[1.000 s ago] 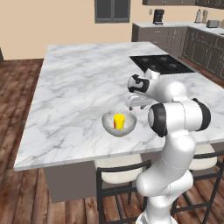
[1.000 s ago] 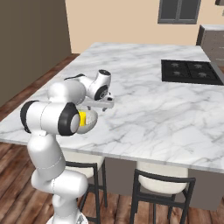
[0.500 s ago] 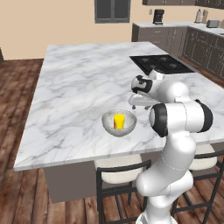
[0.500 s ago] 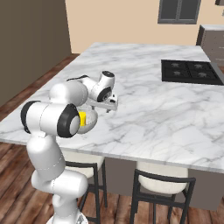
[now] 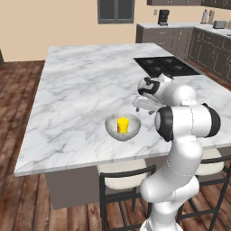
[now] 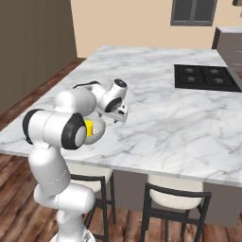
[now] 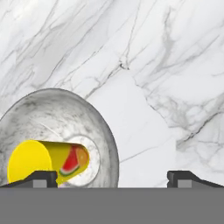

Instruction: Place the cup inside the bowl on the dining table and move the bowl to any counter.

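one cup (image 5: pixel 122 125) inside bowl (image 5: pixel 112 127)

White marble dining table (image 6: pixel 156 113), speckled grey bowl (image 6: pixel 96 131) near its front edge, yellow cup (image 6: pixel 89 127) inside the bowl, partly hidden by the arm's elbow, gripper (image 6: pixel 116 116) just right of the bowl above the marble, black cooktop (image 6: pixel 204 77) set in the table's far right part, two stools (image 6: pixel 175 201) under the front edge

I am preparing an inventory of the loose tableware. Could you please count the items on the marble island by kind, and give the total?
Cups: 1, the yellow cup, standing inside the bowl
Bowls: 1, the speckled grey bowl, on the dining table near its front edge
Total: 2 loose items. The black cooktop is set into the top, so it is not counted.
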